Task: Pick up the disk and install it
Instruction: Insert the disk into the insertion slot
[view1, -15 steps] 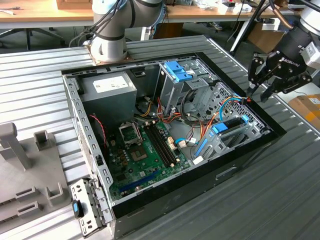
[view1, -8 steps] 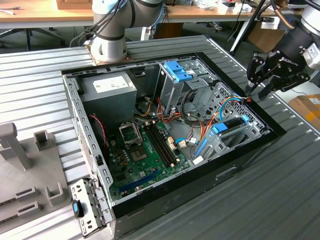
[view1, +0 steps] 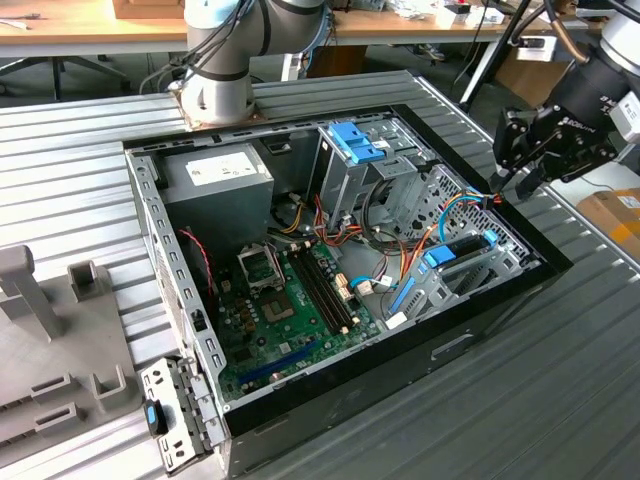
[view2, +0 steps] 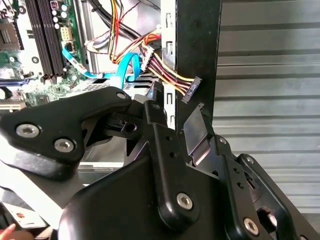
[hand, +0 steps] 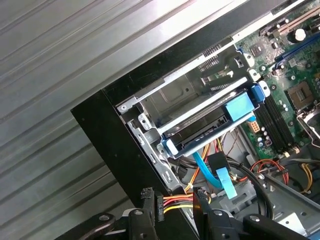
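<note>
While the jaws are standing spread with a narrow gap between them, the black gripper (view2: 177, 103) is hovering at the rim of the open black computer case (hand: 115, 130). It is pinching nothing. A small black power connector (view2: 190, 89) on a bundle of yellow, red and black wires (view2: 160, 70) is hanging right at the fingertips (view2: 196, 125), and I cannot tell whether it is touching them. Just beyond the jaws, inside the case corner, the disk (hand: 212, 122), a dark drive with bright blue plastic ends, is standing on edge in its bare metal bay, near the fingertips but clear of them. A light blue flat data cable (hand: 202, 167) is running between the disk and the jaws. Farther in from the jaws, the green motherboard (view1: 290, 300) is lying on the case floor. Behind the jaws and outside the case, the ribbed grey metal table (hand: 60, 75) is stretching away.
</note>
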